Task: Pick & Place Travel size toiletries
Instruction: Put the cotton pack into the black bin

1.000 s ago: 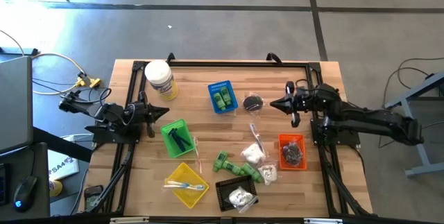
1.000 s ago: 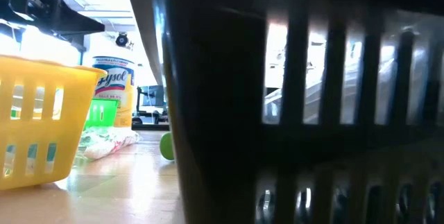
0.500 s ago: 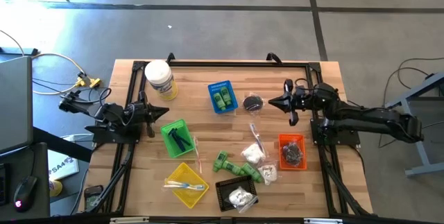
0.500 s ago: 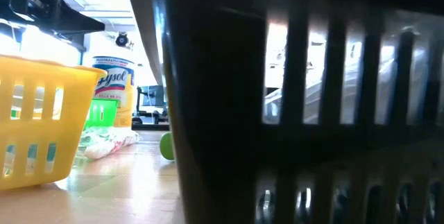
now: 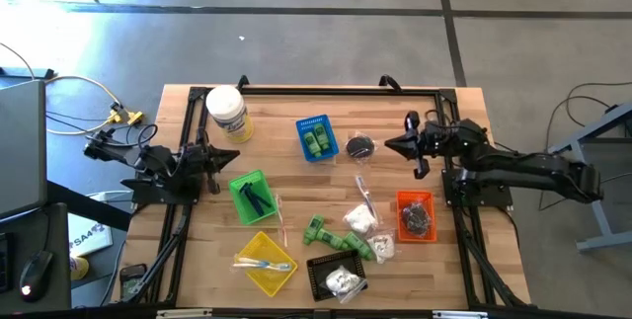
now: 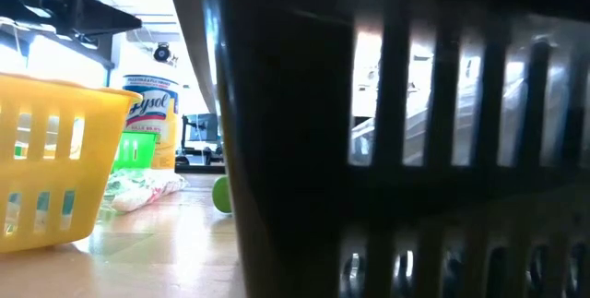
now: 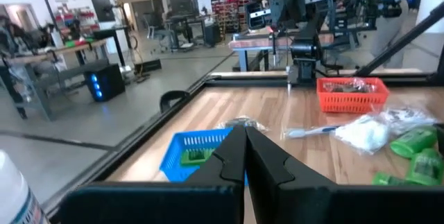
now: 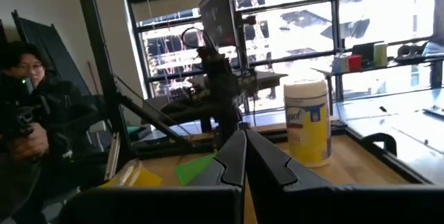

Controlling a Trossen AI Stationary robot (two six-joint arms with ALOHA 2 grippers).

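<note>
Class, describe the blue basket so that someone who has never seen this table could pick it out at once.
Start at the big white jar with the yellow label in the table's far left corner. Moving right along that far side, the first basket you meet is the blue basket. It is the only blue one, and it holds two bright green bottles.

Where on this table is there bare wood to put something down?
Bare wood lies between the white jar and the blue basket, and along the far edge. The near middle is crowded: green bottles, white packets, and the yellow, black and orange baskets.
</note>
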